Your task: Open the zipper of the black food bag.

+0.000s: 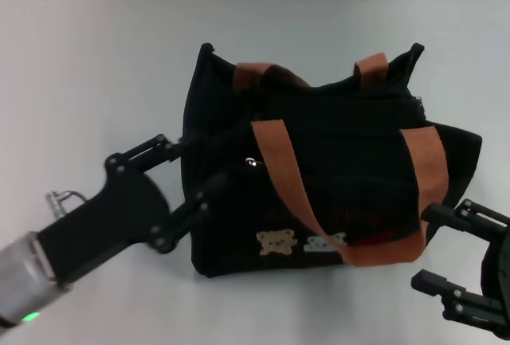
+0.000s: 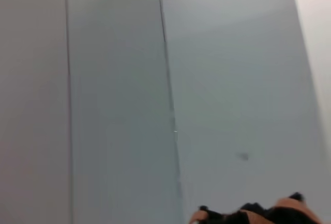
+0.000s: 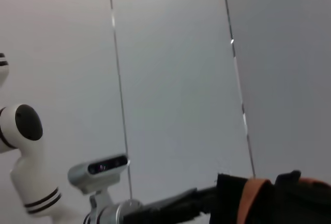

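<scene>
The black food bag [image 1: 343, 170] stands mid-table in the head view, its orange-brown handles [image 1: 283, 170] flopped over its top and front. The zipper's small silver pull tab [image 1: 252, 162] shows near the bag's left end. My left gripper [image 1: 198, 166] is open at that end. One finger lies against the bag's left edge and the other on its front face, just left of the tab. My right gripper [image 1: 422, 248] stands open by the bag's lower right corner, with nothing between its fingers. The right wrist view shows the bag's top [image 3: 269, 200] and the left arm [image 3: 165, 209].
The bag rests on a white table [image 1: 88, 74] with bare surface to its left and behind it. Grey wall panels [image 2: 155, 79] fill both wrist views. The bag's top edge [image 2: 253, 214] shows in the left wrist view. The left arm's wrist camera [image 3: 98, 167] shows in the right wrist view.
</scene>
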